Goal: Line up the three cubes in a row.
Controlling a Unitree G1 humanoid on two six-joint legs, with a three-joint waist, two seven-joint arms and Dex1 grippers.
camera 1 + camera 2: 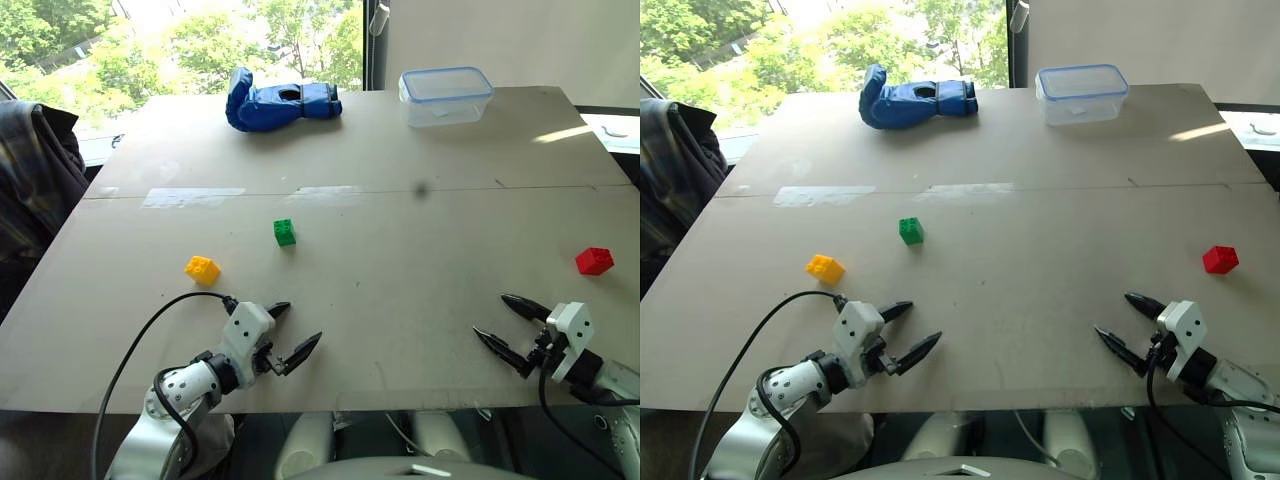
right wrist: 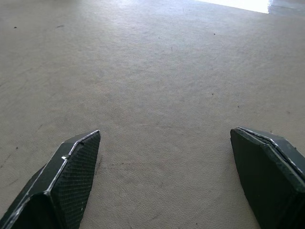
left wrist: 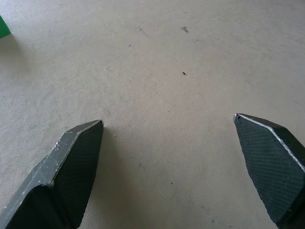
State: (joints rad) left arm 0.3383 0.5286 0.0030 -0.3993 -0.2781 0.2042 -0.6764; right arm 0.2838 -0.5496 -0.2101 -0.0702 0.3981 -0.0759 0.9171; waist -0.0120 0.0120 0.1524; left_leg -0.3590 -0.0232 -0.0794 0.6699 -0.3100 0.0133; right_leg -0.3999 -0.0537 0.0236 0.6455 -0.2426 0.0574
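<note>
**Both claws wide open over a bare table, three cubes scattered**

Left claw (image 1: 296, 328) hovers low over the near edge of the table (image 1: 400, 200), its two black fingers spread wide apart with nothing between them. It points forward and toward the middle. Its wrist view looks along the fingers (image 3: 76, 157) at plain beige tabletop, with a sliver of green at one edge (most likely the green cube, though too little shows to be sure).

Right claw (image 1: 506, 325) hovers over the near edge on the other side, also spread wide and empty, pointing forward and inward. Its wrist view shows the textured inner faces of its fingers (image 2: 71, 171) above bare tabletop.

Nearest the left claw is the yellow cube (image 1: 202, 269), just ahead of it and slightly to the left, apart from the fingers. Farther ahead, a little to the right of the yellow one, sits the green cube (image 1: 284, 232). The red cube (image 1: 594, 261) lies well apart from both, far to the right, ahead of the right claw and not touching it. The three cubes are not in a row.

At the far edge of the table lies a blue glove (image 1: 280, 100) on its side, and to its right stands a clear box (image 1: 445, 95) with a blue-rimmed lid. A dark plaid cloth (image 1: 30, 180) hangs beside the table's left edge.
</note>
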